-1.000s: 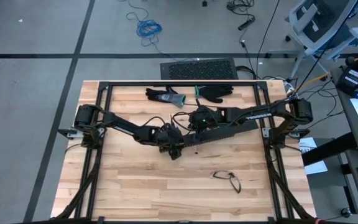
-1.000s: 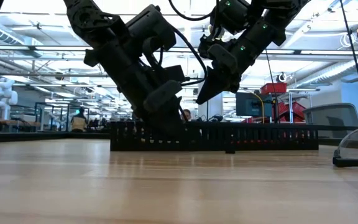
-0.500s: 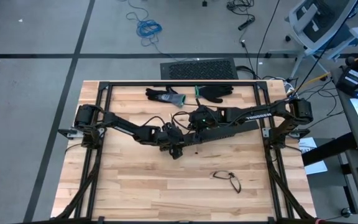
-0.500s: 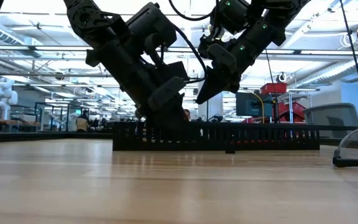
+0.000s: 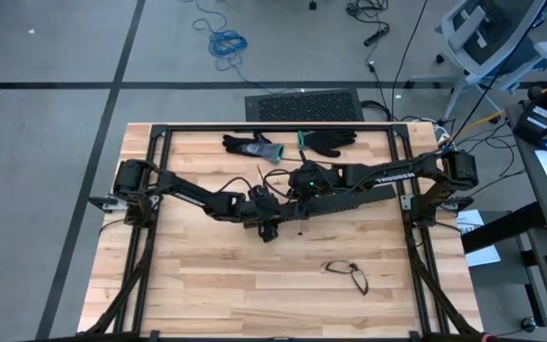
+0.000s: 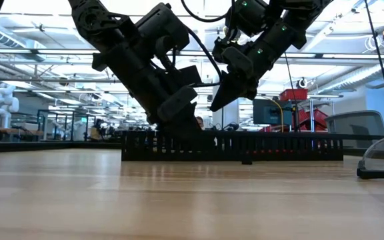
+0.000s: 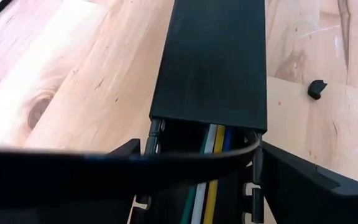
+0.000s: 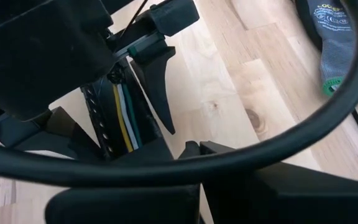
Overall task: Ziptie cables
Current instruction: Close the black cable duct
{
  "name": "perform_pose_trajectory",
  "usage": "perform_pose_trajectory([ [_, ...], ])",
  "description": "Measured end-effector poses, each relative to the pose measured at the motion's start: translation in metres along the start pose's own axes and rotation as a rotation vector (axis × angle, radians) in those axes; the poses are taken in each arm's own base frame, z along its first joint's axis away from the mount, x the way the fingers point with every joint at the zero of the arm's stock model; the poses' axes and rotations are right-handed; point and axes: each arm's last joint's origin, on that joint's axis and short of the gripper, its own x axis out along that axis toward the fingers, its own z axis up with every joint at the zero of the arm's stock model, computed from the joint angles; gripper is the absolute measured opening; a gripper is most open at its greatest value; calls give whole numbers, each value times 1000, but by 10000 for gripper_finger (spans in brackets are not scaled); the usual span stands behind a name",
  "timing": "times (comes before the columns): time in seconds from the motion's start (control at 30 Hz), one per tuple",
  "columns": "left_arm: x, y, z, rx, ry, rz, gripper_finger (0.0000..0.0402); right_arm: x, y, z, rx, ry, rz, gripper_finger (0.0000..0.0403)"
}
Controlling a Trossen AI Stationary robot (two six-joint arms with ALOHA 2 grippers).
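A long black slotted duct [image 5: 345, 199] lies slantwise on the middle of the table, resting on its underside. A flat black lid [image 7: 213, 62] covers most of it. Past the lid's end, the cables [image 7: 209, 180], which are white, yellow, blue and green, lie inside the open channel. My left gripper [image 7: 201, 149] comes down over that open stretch, shut on the duct. My right gripper [image 6: 215, 105] is shut with nothing in it. It hangs slanting down just above the duct, beside the left one, and its wrist view shows the cables [image 8: 124, 118]. My left gripper pinches the duct across its width, one finger [image 7: 291, 180] on each outer side wall [image 7: 257, 163]. The hold is at the open stretch just short of the lid's end. The fingers slant down from above and lie across the duct. The duct stays flat on the table.
Two gloves, one grey and black [image 5: 252, 145] and one black [image 5: 330, 141], lie at the far edge. A pair of glasses [image 5: 348, 274] lies toward the near right. A small black piece [image 7: 316, 88] lies on the wood beside the duct. A black frame [image 5: 273, 126] borders the table.
My left gripper has rolled a little at the wrist while staying over the duct. The right arm has kept still.
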Motion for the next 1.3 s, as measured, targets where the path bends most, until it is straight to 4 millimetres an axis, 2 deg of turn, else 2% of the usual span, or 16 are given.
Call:
perform_pose_trajectory([
  [0.23, 0, 0, 0, 0, 1, 1, 288, 0, 0, 0, 0, 0, 0, 0],
  [0.57, 0, 0, 0, 0, -1, 1, 240, 0, 0, 0, 0, -1, 1, 0],
  [0.83, 0, 0, 0, -3, -1, 1, 237, -5, 3, -1, -11, 18, 34, 0],
  [1.03, 0, 0, 0, -3, 0, 1, 237, -14, 12, -12, -54, 143, 86, 0],
  [1.3, 0, 0, 0, -3, 0, 1, 237, -5, 16, -23, -88, 206, 23, 0],
])
